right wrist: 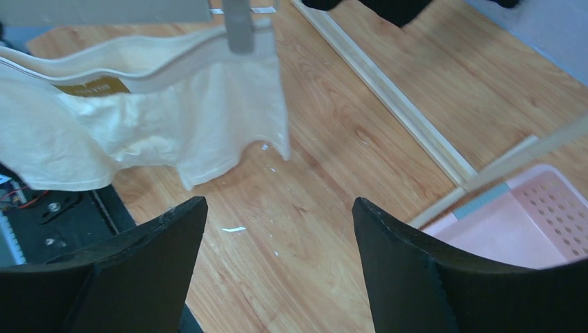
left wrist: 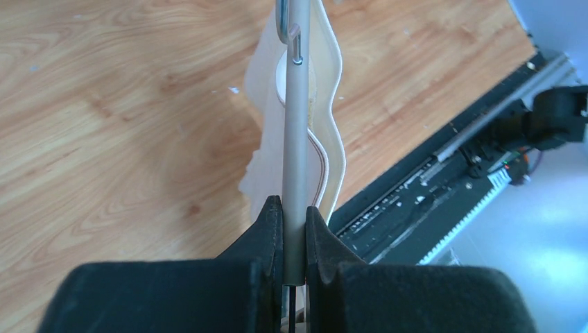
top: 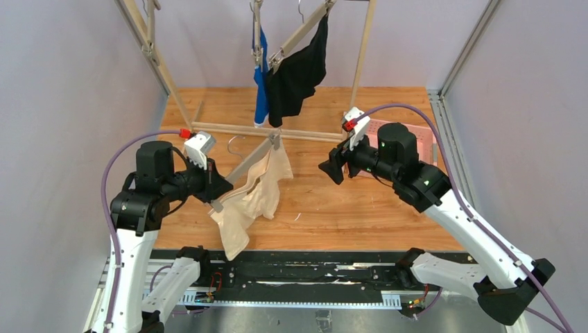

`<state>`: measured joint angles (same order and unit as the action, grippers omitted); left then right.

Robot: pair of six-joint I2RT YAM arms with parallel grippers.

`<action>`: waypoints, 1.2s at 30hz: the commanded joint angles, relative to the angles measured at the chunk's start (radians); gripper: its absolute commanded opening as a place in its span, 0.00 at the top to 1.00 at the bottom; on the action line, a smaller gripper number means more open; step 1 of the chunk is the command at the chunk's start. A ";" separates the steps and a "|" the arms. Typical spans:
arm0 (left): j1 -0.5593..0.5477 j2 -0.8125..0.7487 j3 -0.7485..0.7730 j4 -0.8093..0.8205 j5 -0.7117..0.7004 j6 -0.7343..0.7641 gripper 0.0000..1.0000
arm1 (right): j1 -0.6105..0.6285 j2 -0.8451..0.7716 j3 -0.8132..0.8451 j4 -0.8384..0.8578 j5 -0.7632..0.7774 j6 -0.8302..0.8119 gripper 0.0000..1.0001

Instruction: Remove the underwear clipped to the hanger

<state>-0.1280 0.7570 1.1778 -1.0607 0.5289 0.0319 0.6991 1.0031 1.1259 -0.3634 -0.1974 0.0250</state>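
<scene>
The left gripper is clamping the low end of a hanger over the near-left part of the table. The hanger's long axis is running from that gripper up toward the table's middle, with the cream briefs hanging from its clip and drooping toward the near edge. The right gripper is hovering wide and empty just right of those briefs, facing them, so it looks better placed to pull them off, while the blue briefs and black briefs are hanging clipped at the far edge.
</scene>
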 commanded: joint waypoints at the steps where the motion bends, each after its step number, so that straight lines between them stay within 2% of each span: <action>1: -0.016 0.007 -0.003 0.019 0.199 0.032 1.00 | -0.023 0.037 0.066 0.043 -0.226 -0.051 0.21; 5: -0.045 0.003 0.015 0.021 0.281 0.070 1.00 | -0.024 0.081 0.120 0.058 -0.373 -0.092 0.21; 15: -0.076 0.035 0.080 0.019 0.390 0.152 1.00 | -0.087 0.157 0.279 0.043 -0.525 -0.168 0.18; 20: -0.097 0.053 0.076 0.019 0.399 0.177 1.00 | -0.174 0.217 0.311 0.094 -0.720 -0.101 0.17; 26: -0.098 0.086 0.094 0.020 0.382 0.186 1.00 | -0.254 0.282 0.262 0.268 -0.945 0.064 0.17; 30: -0.098 0.113 0.118 0.019 0.377 0.195 1.00 | -0.254 0.298 0.231 0.308 -1.018 0.114 0.17; 36: -0.098 0.134 0.139 0.019 0.369 0.202 1.00 | -0.254 0.296 0.182 0.324 -1.021 0.125 0.17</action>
<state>-0.2192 0.8921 1.2747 -1.0599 0.8837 0.2211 0.4538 1.3087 1.3319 -0.0971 -1.1603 0.1089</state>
